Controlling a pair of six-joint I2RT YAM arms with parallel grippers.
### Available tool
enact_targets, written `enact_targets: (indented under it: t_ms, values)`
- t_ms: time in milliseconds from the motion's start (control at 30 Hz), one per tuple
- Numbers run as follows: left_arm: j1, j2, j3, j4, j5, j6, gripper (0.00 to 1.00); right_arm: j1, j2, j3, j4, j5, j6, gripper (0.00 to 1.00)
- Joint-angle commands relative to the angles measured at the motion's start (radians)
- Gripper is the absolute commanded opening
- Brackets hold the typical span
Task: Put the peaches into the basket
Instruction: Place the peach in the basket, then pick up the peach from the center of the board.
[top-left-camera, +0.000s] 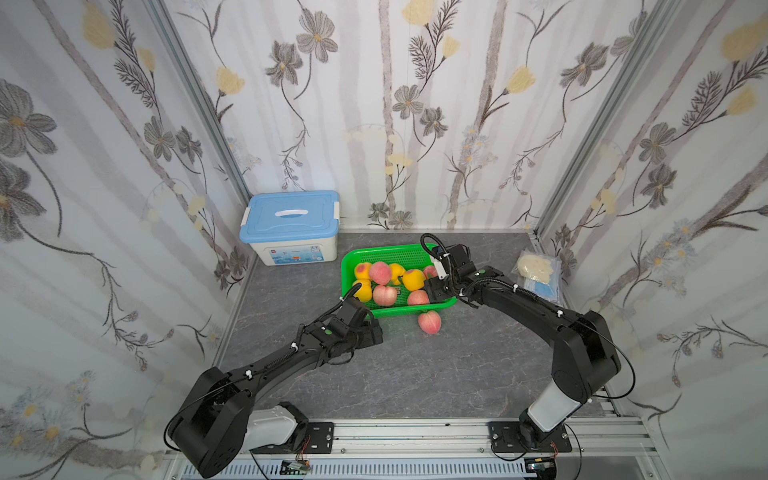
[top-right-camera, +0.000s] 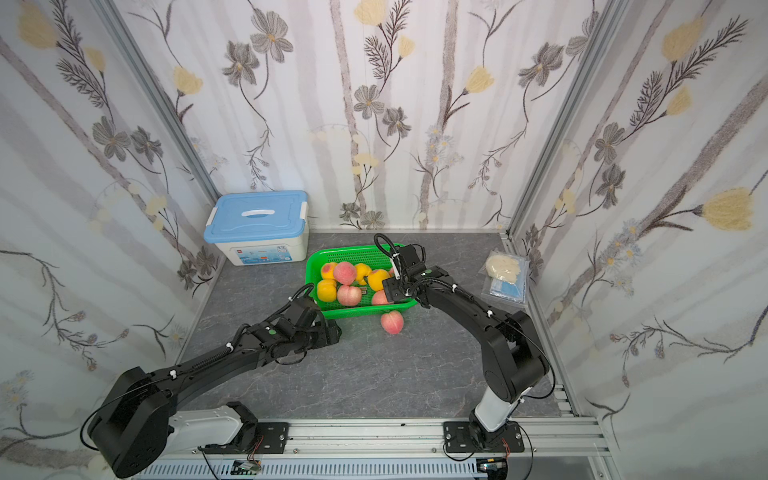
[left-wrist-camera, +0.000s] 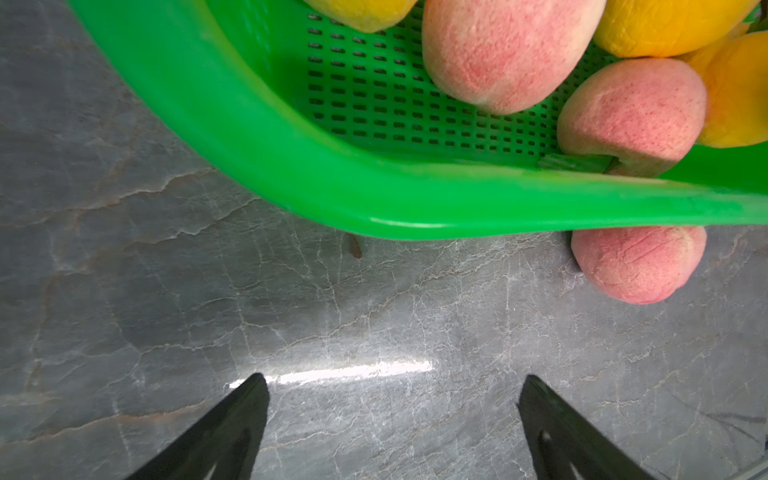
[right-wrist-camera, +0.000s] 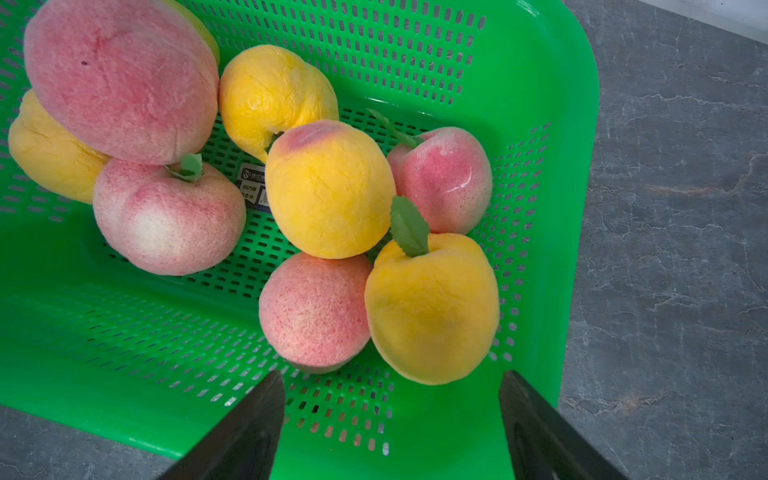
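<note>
1. Carrying everything, the grey marbled table (top-left-camera: 415, 374) lies under the basket (top-left-camera: 386, 254).
2. A blue-lidded white storage box (top-left-camera: 291, 228) stands beyond the basket's far left corner, apart from it.
3. The green basket holds a pile of pink and yellow peaches (right-wrist-camera: 328, 195), at least eight.
4. The right hand (right-wrist-camera: 392, 376) hangs over the basket's right end, fingers spread, empty.
5. The left hand (left-wrist-camera: 390, 382) hovers off the basket's near left corner, fingers spread wide, empty.
6. A clear packet (top-left-camera: 538, 272) lies right of the basket.
7. One pink peach (top-left-camera: 429, 322) sits on the table just beside the basket's near wall.
</note>
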Motion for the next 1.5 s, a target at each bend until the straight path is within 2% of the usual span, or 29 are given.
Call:
enact_targets:
  t_ms: [0,333,833,1167,1467]
  values:
    - [-0.001,-0.002,0.002,0.008,-0.005,-0.006,0.96,0.001,-0.026,-0.014,-0.006,-0.021,0.002,0.82]
    - [-0.001,0.005,0.003,0.02,-0.004,-0.006,0.97,0.001,-0.192,-0.122,-0.008,-0.019,0.028,0.82]
    - [-0.031,0.043,0.013,0.091,-0.005,-0.025,0.96,0.0,-0.489,-0.433,-0.009,0.068,0.059,0.83]
    - [-0.093,0.127,0.105,0.098,-0.043,-0.022,0.96,-0.005,-0.579,-0.6,0.003,0.115,0.111,0.84]
    - [-0.175,0.263,0.25,0.088,-0.082,-0.021,0.96,-0.013,-0.665,-0.733,0.102,0.099,0.148,0.85]
